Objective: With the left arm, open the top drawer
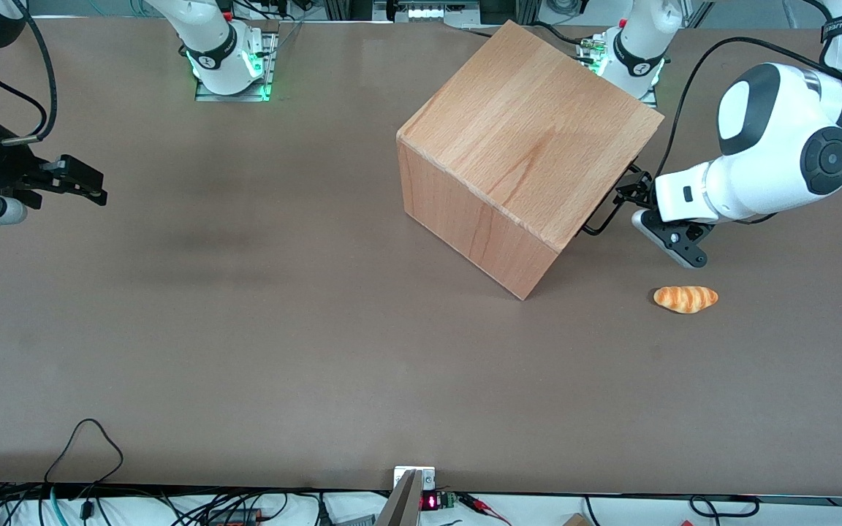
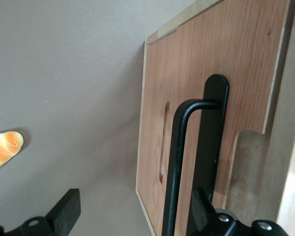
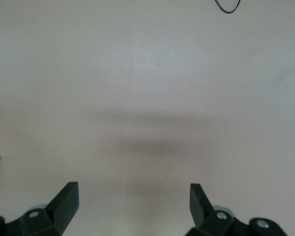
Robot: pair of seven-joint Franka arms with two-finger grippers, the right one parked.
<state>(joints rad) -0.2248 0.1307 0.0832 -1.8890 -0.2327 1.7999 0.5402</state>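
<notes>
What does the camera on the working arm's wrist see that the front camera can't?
Only the left wrist view shows the top drawer front, its black wire handle close up and a slot cut in the panel. Only the front view shows the whole wooden cabinet and the left arm. Both show the open gripper at the handle and the croissant.

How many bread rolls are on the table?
1. The bread roll lies on the table, nearer the front camera than the open gripper at the drawer handle. More could be hidden inside the cabinet.
</notes>
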